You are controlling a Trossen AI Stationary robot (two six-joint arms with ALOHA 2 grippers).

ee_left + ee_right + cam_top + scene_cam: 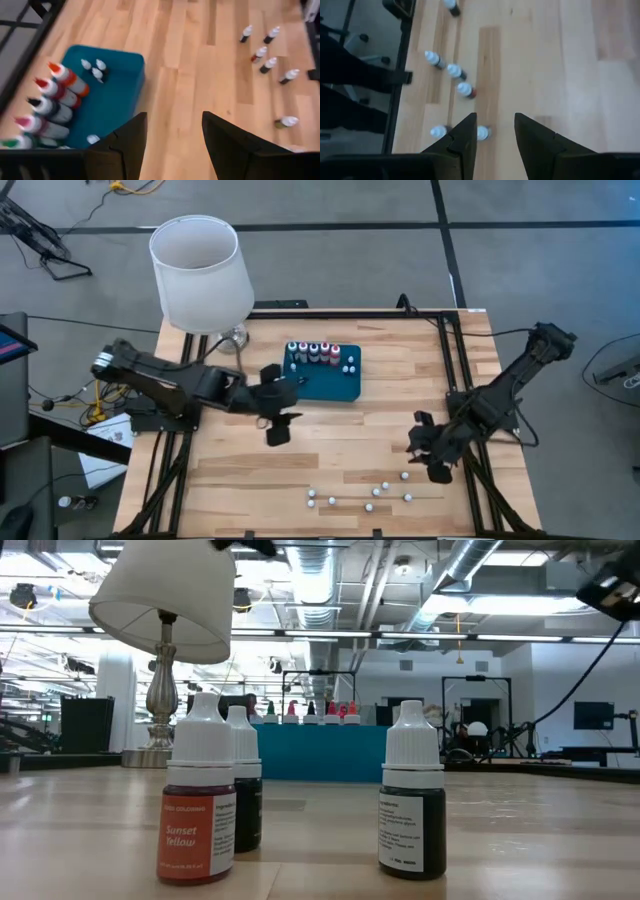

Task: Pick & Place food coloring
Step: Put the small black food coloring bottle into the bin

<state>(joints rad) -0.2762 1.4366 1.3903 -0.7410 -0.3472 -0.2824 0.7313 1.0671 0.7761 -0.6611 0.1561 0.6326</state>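
Small white-capped food coloring bottles (368, 498) are being left loose along the wooden bench's (330, 440) near edge. Right gripper (428, 452), fingers apart and empty, is being held above them; one upright bottle should be straddled squarely. Left gripper (277, 415), apart and empty, is being kept beside the flat teal tray (335, 385).

The table (330, 450) is pale wood in planks, smooth with a soft sheen. The tray (335, 385) looks like smooth teal plastic. The bottles (197, 802) are glossy plastic with matt white caps and paper labels. The lamp (165, 610) has a matt white cloth-like shade on a shiny metal stem. Both claws, left (172, 145) and right (495, 142), look like matt black plastic.
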